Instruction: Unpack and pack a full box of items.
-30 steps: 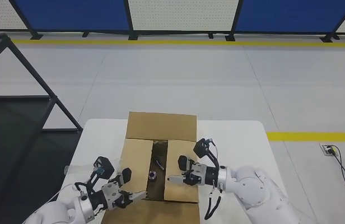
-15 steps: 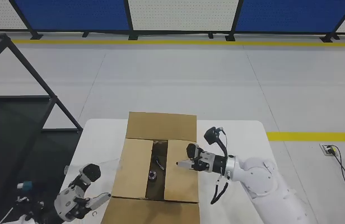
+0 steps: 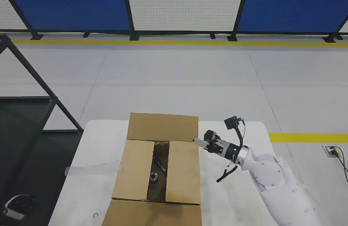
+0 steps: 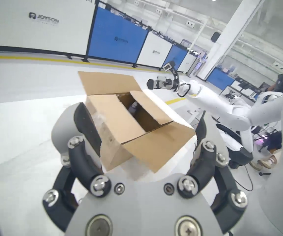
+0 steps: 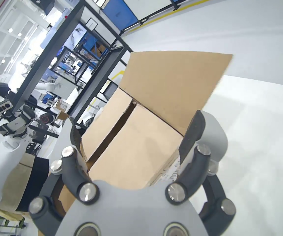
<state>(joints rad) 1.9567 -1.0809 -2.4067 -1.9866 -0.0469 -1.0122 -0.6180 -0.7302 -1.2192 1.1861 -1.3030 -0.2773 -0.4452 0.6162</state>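
On the table [image 3: 100, 135], cardboard box [image 3: 157, 169]; left end effector [image 4: 141, 119] and right end effector [image 5: 136, 124] wide-open, empty.

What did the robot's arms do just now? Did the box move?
Both arms pulled back from the box. The left end effector drew off to the robot's left, away from the near flap. The right end effector slid off the right flap to the box's far right corner. Nothing was grabbed or dropped. The box, its flaps and the small items inside stayed put.
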